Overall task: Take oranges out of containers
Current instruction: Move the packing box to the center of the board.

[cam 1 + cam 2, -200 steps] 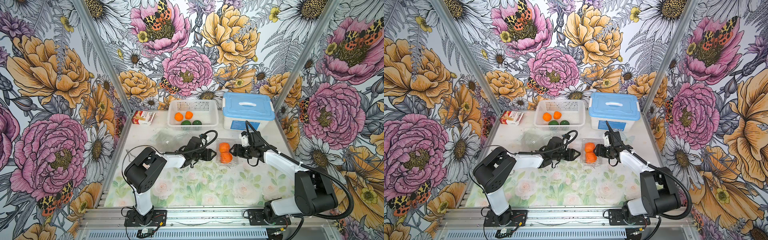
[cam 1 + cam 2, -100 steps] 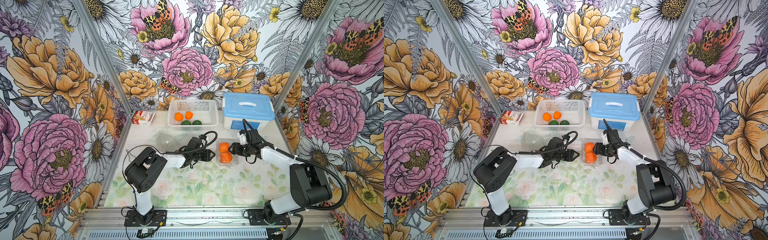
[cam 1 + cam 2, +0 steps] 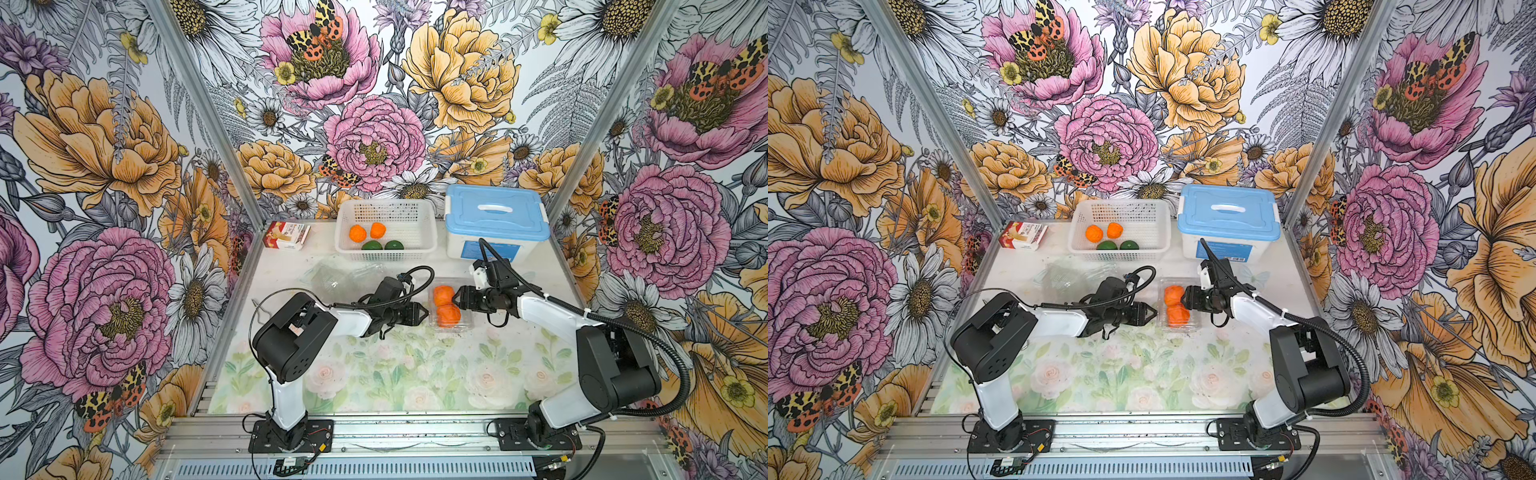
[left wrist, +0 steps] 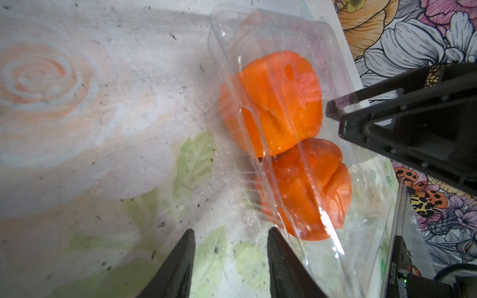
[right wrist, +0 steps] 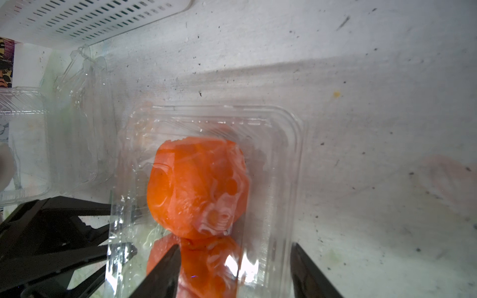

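A shut clear container lies mid-table with two oranges inside it. My left gripper is open at its left side; only the mat shows between the fingers, and one fingertip lies against the container's edge. My right gripper is open at its right side. Its jaws straddle one end of the container, with the nearer orange between them behind the plastic.
Two empty clear containers lie behind my left arm. At the back stands a white basket with two oranges and two green fruits. A blue-lidded tub and a small carton flank it.
My right gripper has moved slightly left. The left gripper has moved down a little and its jaws have narrowed a little. The container has shifted slightly left.
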Robot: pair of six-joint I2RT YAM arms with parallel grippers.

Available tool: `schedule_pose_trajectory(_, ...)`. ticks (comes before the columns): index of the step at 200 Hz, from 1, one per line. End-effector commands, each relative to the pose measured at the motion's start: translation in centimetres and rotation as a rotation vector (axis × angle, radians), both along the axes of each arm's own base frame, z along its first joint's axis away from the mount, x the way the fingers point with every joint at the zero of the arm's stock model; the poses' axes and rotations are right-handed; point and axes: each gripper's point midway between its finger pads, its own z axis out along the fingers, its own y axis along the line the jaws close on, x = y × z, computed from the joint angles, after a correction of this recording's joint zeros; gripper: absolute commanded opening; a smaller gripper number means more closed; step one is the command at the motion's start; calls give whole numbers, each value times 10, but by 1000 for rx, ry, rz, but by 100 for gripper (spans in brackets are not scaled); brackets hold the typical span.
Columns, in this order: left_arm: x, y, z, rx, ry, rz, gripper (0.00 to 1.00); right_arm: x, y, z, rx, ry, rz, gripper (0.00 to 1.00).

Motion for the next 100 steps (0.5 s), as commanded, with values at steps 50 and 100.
schedule_pose_trajectory(50,3,4,9,-84,4,33,47,-1,-1,-2,-42,-21,11,65)
schedule_pose_trajectory(100,2,1,12,-110,10,29,47,0,2,-2,-44,-20,12,64)
